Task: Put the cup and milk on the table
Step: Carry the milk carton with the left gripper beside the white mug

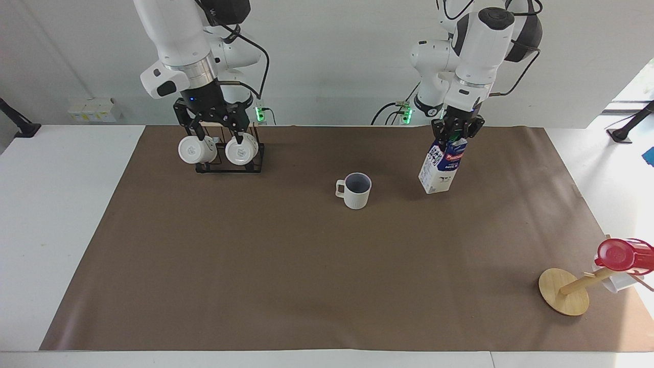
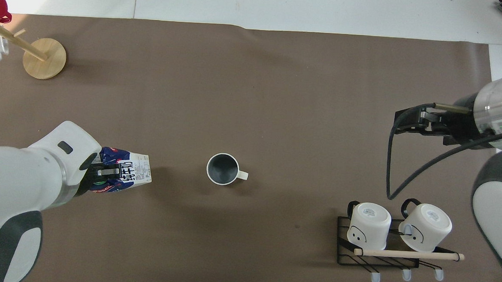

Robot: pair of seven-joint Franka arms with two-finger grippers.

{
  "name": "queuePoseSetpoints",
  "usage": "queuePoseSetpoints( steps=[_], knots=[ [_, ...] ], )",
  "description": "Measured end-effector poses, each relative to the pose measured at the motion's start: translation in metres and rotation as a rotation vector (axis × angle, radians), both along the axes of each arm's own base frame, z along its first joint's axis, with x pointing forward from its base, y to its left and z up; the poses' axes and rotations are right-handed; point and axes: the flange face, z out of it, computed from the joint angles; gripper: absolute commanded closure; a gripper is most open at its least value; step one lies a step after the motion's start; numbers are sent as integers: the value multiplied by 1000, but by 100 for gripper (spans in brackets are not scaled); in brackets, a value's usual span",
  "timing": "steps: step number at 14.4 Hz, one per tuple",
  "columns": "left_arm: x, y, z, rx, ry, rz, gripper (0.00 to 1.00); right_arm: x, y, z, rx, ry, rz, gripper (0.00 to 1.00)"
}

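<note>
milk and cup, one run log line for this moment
cup: upright on table | milk: tilted, held by left gripper | right gripper: open high beside mug rack

Bare paper (image 1: 286,266) surrounds the cup (image 1: 356,190); mug rack (image 1: 225,151) stands well apart.

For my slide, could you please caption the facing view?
Left gripper carries the milk toward the cup; right gripper open high in front of the mug rack.
</note>
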Motion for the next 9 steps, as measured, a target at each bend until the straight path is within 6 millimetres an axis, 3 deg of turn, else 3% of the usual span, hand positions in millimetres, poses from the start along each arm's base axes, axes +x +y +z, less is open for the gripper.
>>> queuePoseSetpoints(
  steps=[3, 9],
  knots=[
    [-3, -17, -3, -15, 6, 9, 63, -2, -29, 9, -18, 19, 1, 0],
    [3, -65, -38, -34, 16, 14, 64, -4, -38, 14, -58, 74, 41, 0]
  ],
)
